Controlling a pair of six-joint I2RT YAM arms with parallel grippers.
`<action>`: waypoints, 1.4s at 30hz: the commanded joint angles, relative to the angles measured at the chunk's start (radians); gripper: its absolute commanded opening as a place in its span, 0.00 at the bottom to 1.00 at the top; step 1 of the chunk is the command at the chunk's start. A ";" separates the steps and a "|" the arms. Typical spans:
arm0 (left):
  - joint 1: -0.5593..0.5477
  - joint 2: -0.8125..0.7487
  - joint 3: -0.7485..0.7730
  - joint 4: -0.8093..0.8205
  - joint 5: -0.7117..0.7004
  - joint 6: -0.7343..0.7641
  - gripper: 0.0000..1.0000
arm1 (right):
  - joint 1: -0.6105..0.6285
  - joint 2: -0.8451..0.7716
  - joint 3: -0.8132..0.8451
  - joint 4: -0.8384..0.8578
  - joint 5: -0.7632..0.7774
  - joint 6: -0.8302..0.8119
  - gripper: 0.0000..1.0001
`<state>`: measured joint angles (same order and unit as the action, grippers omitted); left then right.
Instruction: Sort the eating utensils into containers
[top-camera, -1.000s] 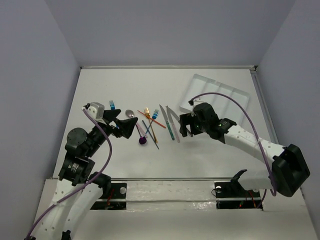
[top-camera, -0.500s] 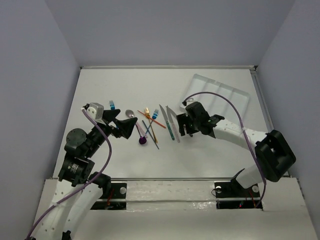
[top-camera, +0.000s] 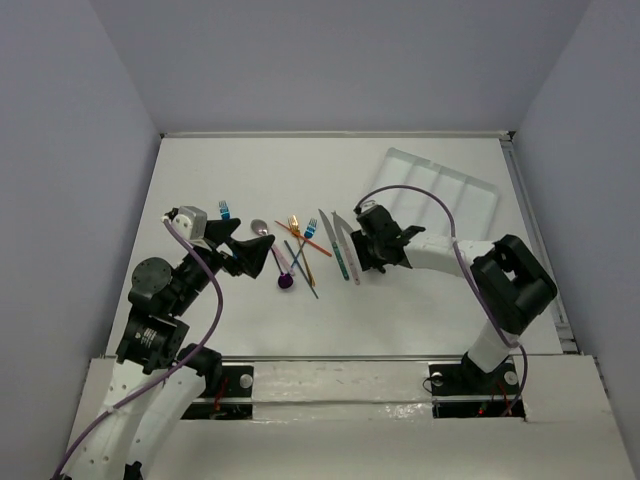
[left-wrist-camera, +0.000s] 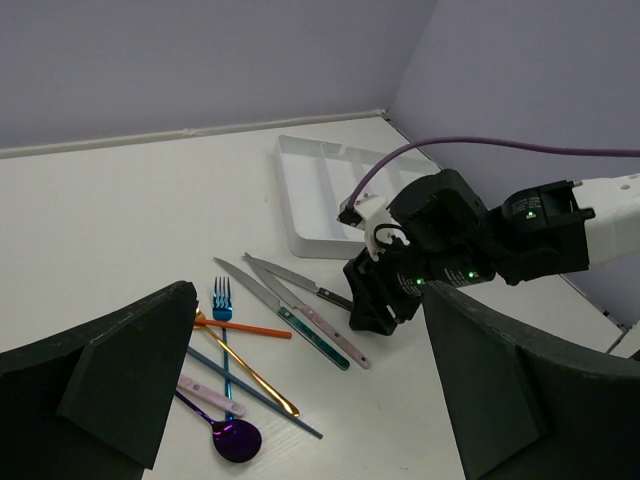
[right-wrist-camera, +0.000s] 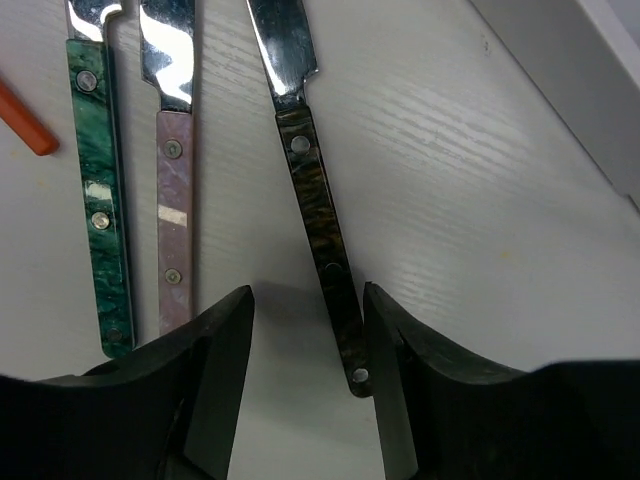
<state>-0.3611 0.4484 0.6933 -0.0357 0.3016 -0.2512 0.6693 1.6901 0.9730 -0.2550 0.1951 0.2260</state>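
Note:
Several utensils lie mid-table: a purple spoon (top-camera: 286, 281), a gold fork (top-camera: 296, 230), a blue fork (top-camera: 224, 210) and three knives (top-camera: 340, 250). The white tray (top-camera: 440, 190) of long compartments sits at the far right. My right gripper (top-camera: 365, 262) is open and low over the table. In the right wrist view its jaws (right-wrist-camera: 305, 340) stand astride the end of the dark-handled knife (right-wrist-camera: 320, 210), the right finger (right-wrist-camera: 400, 360) against the handle. The pink-handled knife (right-wrist-camera: 172, 180) and green-handled knife (right-wrist-camera: 98, 200) lie just left. My left gripper (top-camera: 262, 256) is open and empty above the purple spoon (left-wrist-camera: 235, 438).
The tray (left-wrist-camera: 320, 165) lies beyond the right arm, its near corner close to the knife blades. An orange handle (left-wrist-camera: 245, 327), a gold fork (left-wrist-camera: 250, 375) and a blue fork (left-wrist-camera: 222, 300) cross each other left of the knives. Walls close in the table at left, back and right.
My right gripper has moved left and down to the knives, now astride the dark-handled knife. The left arm has not moved.

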 joint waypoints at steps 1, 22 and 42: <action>-0.006 -0.005 0.006 0.037 -0.002 0.012 0.99 | 0.001 0.028 0.044 0.069 0.035 -0.028 0.44; -0.015 -0.008 0.006 0.037 -0.001 0.015 0.99 | 0.001 -0.026 0.030 0.109 0.029 -0.010 0.00; -0.015 -0.033 0.002 0.037 -0.004 0.010 0.99 | -0.175 -0.060 0.214 0.310 0.282 0.455 0.00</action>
<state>-0.3721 0.4286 0.6933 -0.0360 0.2989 -0.2447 0.5461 1.5906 1.1275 -0.0433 0.3553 0.5102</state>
